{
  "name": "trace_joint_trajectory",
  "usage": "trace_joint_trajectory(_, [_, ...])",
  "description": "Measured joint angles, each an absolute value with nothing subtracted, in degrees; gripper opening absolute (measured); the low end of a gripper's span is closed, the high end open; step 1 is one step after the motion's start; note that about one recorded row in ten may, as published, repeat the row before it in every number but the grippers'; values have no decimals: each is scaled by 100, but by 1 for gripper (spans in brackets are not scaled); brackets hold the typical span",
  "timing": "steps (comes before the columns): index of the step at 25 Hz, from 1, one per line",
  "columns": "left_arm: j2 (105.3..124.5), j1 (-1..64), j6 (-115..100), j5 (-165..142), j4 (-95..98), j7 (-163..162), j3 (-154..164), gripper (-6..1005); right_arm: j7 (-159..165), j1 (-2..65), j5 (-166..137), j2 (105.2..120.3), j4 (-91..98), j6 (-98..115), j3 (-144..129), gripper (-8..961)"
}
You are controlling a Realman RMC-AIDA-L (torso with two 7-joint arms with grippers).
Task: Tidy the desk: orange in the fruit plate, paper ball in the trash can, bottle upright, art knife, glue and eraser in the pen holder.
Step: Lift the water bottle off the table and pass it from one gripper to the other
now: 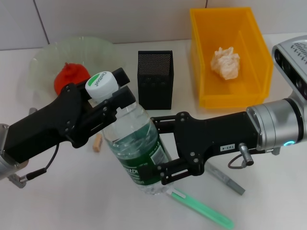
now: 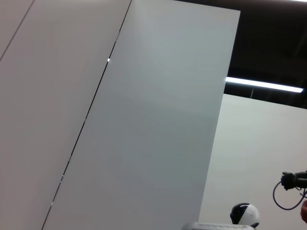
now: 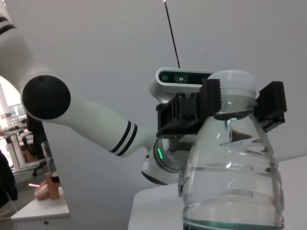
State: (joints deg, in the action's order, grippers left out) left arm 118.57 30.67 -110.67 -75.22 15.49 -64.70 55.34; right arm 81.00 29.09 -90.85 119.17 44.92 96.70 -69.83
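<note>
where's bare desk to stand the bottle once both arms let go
Bare patches: between the pen holder and trash can, and the front left corner below the left end effector. Crowded: around the bottle, held by both it and the right end effector, with the eraser and green art knife beside.

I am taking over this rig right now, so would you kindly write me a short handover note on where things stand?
Left gripper: shut on the bottle at its neck, just under the white cap.
Right gripper: shut on the bottle's lower body at the green label.
The bottle is tilted, held up off the table.
Done: orange in the fruit plate; paper ball in the trash can.
Left: stand the bottle upright and release it; the eraser, the green art knife and a grey stick, possibly the glue, lie on the table, none yet in the pen holder.
</note>
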Motion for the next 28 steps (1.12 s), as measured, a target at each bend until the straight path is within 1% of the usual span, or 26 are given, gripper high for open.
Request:
trace_joint_trajectory(12, [11830, 3022, -11072, -7558, 1821, -6381, 5807, 463, 8229, 2801, -9216, 11897, 4716, 9672, -6842, 796])
trace_joint_trajectory(28, [11817, 3006, -11056, -7600, 1861, -6397, 5801, 470, 8330, 2650, -9544, 11911, 5061, 9666, -6846, 796])
